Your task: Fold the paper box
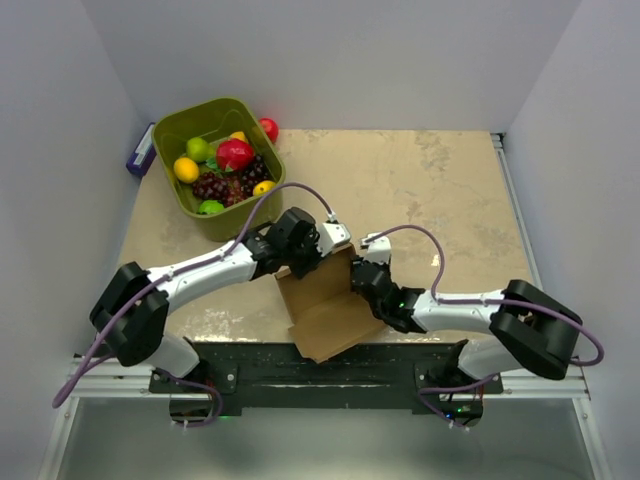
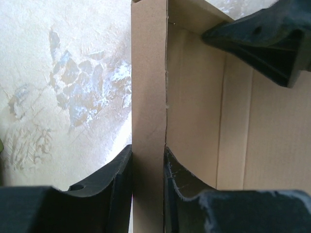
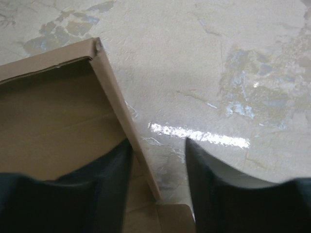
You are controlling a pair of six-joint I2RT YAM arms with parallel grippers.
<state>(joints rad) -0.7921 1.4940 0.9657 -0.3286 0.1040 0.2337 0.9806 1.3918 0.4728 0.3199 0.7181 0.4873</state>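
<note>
The paper box (image 1: 325, 305) is a brown cardboard blank lying near the front edge of the table, with its side walls partly raised. My left gripper (image 1: 312, 248) is at its far left corner. In the left wrist view the left gripper (image 2: 148, 162) is shut on a folded upright side wall (image 2: 148, 87) of the paper box. My right gripper (image 1: 366, 282) is at the box's right side. In the right wrist view the right gripper (image 3: 158, 162) stands open astride the right wall (image 3: 116, 104), one finger inside the box and one outside over the table.
An olive-green bin (image 1: 170, 135) full of toy fruit stands at the back left, with a red fruit (image 1: 268, 128) just behind it and a small purple-and-white item (image 1: 140, 156) on its left. White walls enclose the table on three sides.
</note>
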